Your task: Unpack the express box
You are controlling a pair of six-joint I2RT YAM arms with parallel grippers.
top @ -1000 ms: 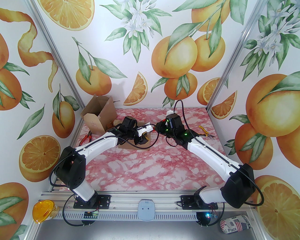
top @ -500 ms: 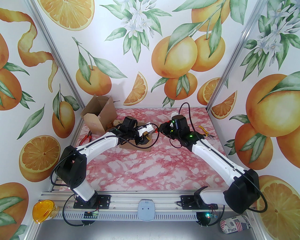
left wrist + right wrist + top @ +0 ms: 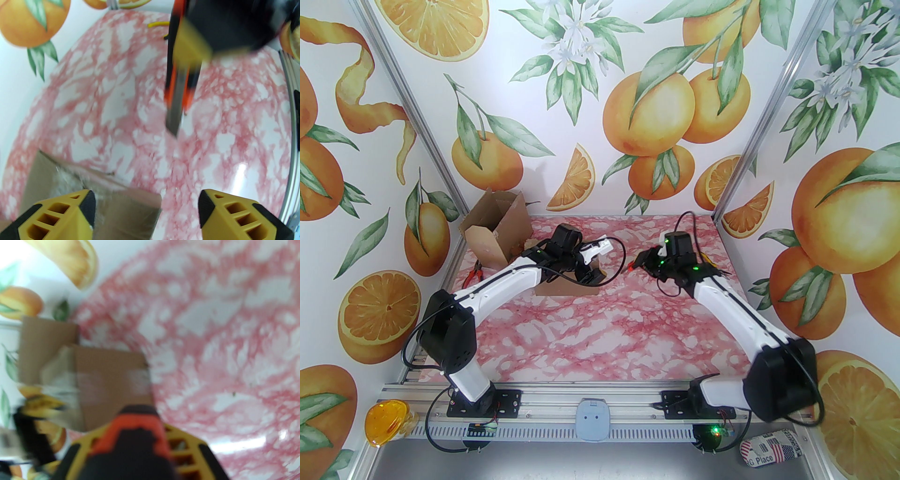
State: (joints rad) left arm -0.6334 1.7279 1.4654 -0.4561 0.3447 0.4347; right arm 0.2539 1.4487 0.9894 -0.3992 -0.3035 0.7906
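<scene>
- Our left gripper (image 3: pixel 146 211) is spread wide. Its two yellow fingers (image 3: pixel 68 213) stand far apart and hold nothing between them.
- Under the left-hand finger and part of the gap we see the brown top of the express box (image 3: pixel 126 211), with clear tape shining on it. We cannot tell whether the finger touches the cardboard.
- From above, this gripper hangs over the right end of the box. The box lies flat on the pink marbled table (image 3: pixel 600 337), left of the middle and toward the back.
- Our right gripper (image 3: pixel 138 446) is pinched on a utility knife (image 3: pixel 138 425). The knife's orange and black body is clamped between the yellow fingers.
- In the left wrist view the knife's grey blade sticks out past its orange nose and slants down toward the table. It is blurred there.
- The knife and right gripper are to the right of the box, with a stretch of bare table between. From above, the knife's tip points toward the box.
- Farther out, an opened cardboard carton (image 3: pixel 497 225) stands in the back left corner, its flaps up, near the express box.
- Red-handled pliers (image 3: pixel 469 279) lie by the table's left edge, partly hidden by our left arm.
</scene>
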